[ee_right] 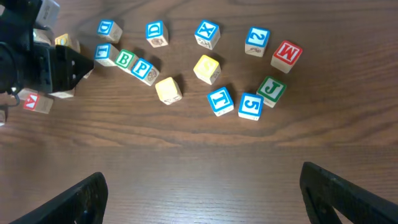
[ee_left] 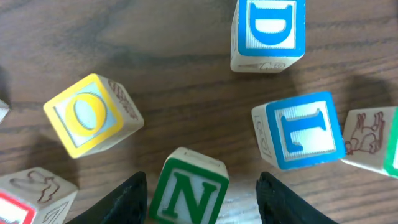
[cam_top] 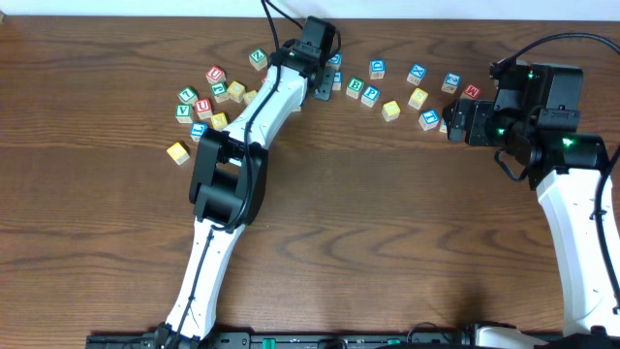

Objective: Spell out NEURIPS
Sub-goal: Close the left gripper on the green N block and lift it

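A green N cube [ee_left: 189, 190] sits on the table between the fingers of my left gripper [ee_left: 202, 186]. The left finger is close against the cube and the right finger stands clear of it, so the jaws are open. From overhead the left gripper [cam_top: 318, 87] covers the N cube at the back of the table. A blue P cube [ee_right: 144, 68], a pale yellow cube [ee_right: 168, 89] and a red U cube [cam_top: 202, 106] lie loose. My right gripper [ee_right: 202, 186] hangs open over bare wood, in front of the right-hand cubes.
A yellow O cube [ee_left: 92, 115], a blue D cube [ee_left: 268, 31] and another blue cube [ee_left: 305, 129] crowd around the N. Green B [ee_right: 125, 60], green J [ee_right: 271, 89] and red M [ee_right: 286, 54] cubes lie at the back. A left cluster [cam_top: 218, 92] holds several more.
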Robot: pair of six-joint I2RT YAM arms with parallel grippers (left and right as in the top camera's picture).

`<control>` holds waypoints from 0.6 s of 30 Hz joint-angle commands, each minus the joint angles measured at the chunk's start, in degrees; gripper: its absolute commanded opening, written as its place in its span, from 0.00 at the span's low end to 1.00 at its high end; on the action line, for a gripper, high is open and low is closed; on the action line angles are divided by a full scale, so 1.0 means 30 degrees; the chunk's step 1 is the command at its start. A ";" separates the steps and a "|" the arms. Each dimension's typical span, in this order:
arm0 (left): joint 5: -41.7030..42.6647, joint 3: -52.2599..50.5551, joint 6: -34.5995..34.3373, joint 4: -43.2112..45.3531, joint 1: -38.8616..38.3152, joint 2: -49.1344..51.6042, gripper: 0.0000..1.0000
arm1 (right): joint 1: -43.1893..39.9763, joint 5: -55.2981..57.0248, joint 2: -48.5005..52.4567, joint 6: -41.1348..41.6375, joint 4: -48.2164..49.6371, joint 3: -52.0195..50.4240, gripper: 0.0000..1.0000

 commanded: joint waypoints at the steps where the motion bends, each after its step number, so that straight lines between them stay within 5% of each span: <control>1: -0.0168 -0.0211 -0.0087 0.0277 0.0036 0.0248 0.56 | 0.0087 -0.0124 -0.0087 -0.0160 -0.0189 0.0408 0.94; 18: -0.0175 -0.0940 -0.0087 0.0699 0.0160 0.0248 0.48 | 0.0087 -0.0124 -0.0087 -0.0160 -0.0284 0.0408 0.94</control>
